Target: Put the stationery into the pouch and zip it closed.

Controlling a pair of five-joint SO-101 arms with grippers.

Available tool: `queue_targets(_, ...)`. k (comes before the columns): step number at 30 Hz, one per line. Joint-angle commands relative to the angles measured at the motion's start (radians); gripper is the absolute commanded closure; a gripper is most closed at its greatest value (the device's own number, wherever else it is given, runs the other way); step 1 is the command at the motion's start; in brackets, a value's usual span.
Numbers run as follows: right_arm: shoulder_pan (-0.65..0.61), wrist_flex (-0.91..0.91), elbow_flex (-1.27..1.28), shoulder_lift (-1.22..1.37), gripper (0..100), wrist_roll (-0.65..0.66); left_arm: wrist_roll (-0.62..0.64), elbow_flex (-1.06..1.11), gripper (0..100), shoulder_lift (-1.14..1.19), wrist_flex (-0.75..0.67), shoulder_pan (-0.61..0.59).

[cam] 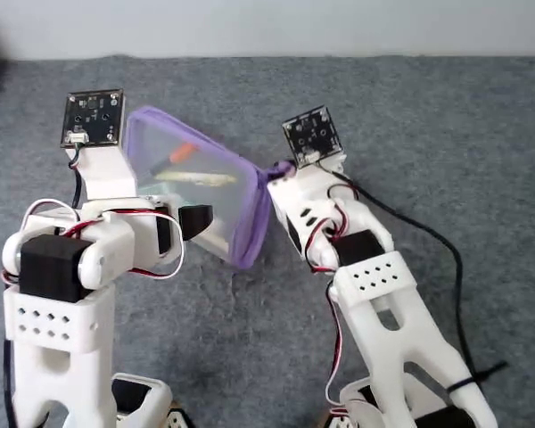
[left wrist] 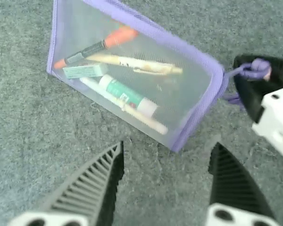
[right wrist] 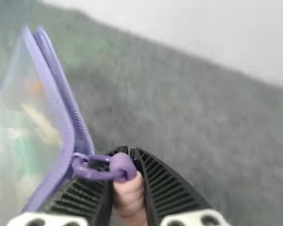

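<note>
The pouch (left wrist: 132, 80) was held up at one corner, stationery (left wrist: 122, 89) inside. My left gripper (left wrist: 169, 146) hung apart over it, gripping nothing, so it could drag. My right gripper (right wrist: 127, 153) pinched the small zipper pull (right wrist: 120, 167), which might slip.

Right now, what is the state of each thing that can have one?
Pouch, zip appears closed.
Stationery, inside the pouch.
Zipper pull, at the pouch's corner, gripped.
Left gripper, jaws open, empty, above the table.
Right gripper, jaws shut on the zipper pull.
</note>
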Motion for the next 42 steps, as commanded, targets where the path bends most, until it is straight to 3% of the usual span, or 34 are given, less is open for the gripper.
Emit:
queue_targets(1,0.008,-0.008,-0.129,-0.008,99.1,0.011,-0.017,-0.038,71,-0.005,-0.008,0.008)
queue_targets(7,0.015,-0.022,-0.144,0.004,99.1,0.193,-0.166,-0.041,71,-0.006,-0.012,-0.034)
queue_targets(13,0.035,-0.107,-0.078,0.004,99.1,0.269,-0.258,-0.041,71,-0.006,-0.012,-0.117)
queue_targets(16,0.027,-0.059,-0.054,-0.002,99.1,0.270,-0.256,-0.041,71,-0.006,-0.011,-0.123)
queue_targets(18,0.005,0.022,-0.051,0.004,99.1,0.264,-0.255,-0.041,71,-0.006,-0.009,-0.123)
queue_targets(25,0.038,0.214,-0.035,0.137,99.1,0.051,-0.252,-0.041,71,-0.006,-0.005,-0.123)
queue_targets(37,0.125,0.300,-0.087,0.311,98.3,0.035,-0.226,-0.041,71,-0.006,-0.005,-0.123)
queue_targets(42,0.150,0.409,-0.193,0.414,88.9,-0.049,-0.224,-0.035,71,-0.006,-0.005,-0.123)
